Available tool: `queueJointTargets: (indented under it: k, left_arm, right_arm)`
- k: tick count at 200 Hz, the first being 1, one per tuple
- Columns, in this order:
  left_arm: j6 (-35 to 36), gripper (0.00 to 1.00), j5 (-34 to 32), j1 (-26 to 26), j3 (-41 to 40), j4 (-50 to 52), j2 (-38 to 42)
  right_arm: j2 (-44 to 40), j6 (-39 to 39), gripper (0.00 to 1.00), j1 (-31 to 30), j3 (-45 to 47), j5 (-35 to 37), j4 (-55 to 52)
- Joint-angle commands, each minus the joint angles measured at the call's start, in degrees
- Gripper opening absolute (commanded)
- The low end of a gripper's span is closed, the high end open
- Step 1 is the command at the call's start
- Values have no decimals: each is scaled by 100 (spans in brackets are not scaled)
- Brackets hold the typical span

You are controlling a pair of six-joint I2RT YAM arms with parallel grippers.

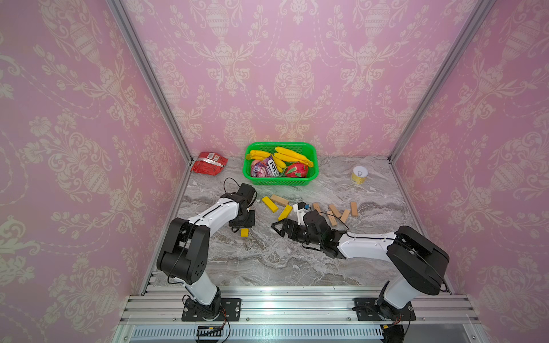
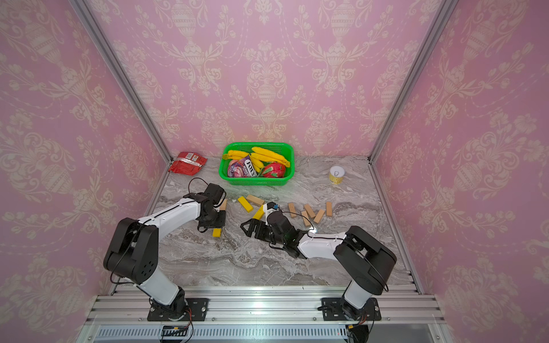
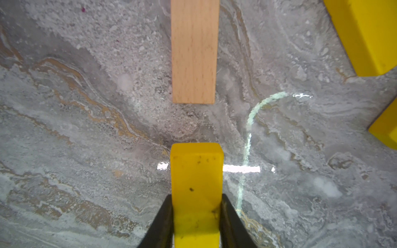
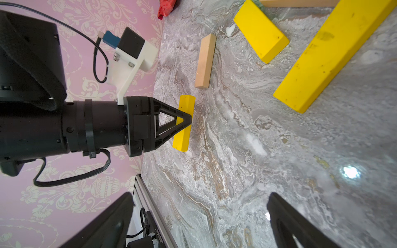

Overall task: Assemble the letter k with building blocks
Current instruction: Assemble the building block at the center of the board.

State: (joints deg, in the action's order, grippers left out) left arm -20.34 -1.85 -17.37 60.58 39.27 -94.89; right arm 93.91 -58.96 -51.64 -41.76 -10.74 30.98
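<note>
My left gripper [image 3: 196, 214] is shut on a yellow building block [image 3: 196, 171] and holds it low over the marble table [image 1: 267, 261]. The block's end lines up with a wood block [image 3: 193, 51], with a gap between them. In the right wrist view the left gripper [image 4: 187, 120] pinches that yellow block [image 4: 182, 137] across its middle. Two more yellow blocks [image 1: 269, 204] [image 1: 285, 212] and a wood one [image 1: 279, 200] lie loose mid-table. Several wood blocks [image 1: 334, 210] lie scattered to the right. No letter k shows. My right gripper [image 1: 274, 227] is open and empty, pointing left.
A green basket [image 1: 261, 144] holding bananas and snack packets stands at the back centre. There is a red packet [image 1: 208, 162] in the back left corner and a small yellow can [image 1: 360, 174] at the back right. Pink walls close in three sides.
</note>
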Motion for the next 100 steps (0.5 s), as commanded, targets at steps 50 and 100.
queueJointTargets:
  k: [50,100]
  left_arm:
    - [15,4,-34,56,-170,-330,-97]
    - [12,3,73,67,-197,-437,-251]
  right_arm:
    - [-51,-48,100,33,45,-51,108]
    - [-36,-50,100,38,36,-54,106]
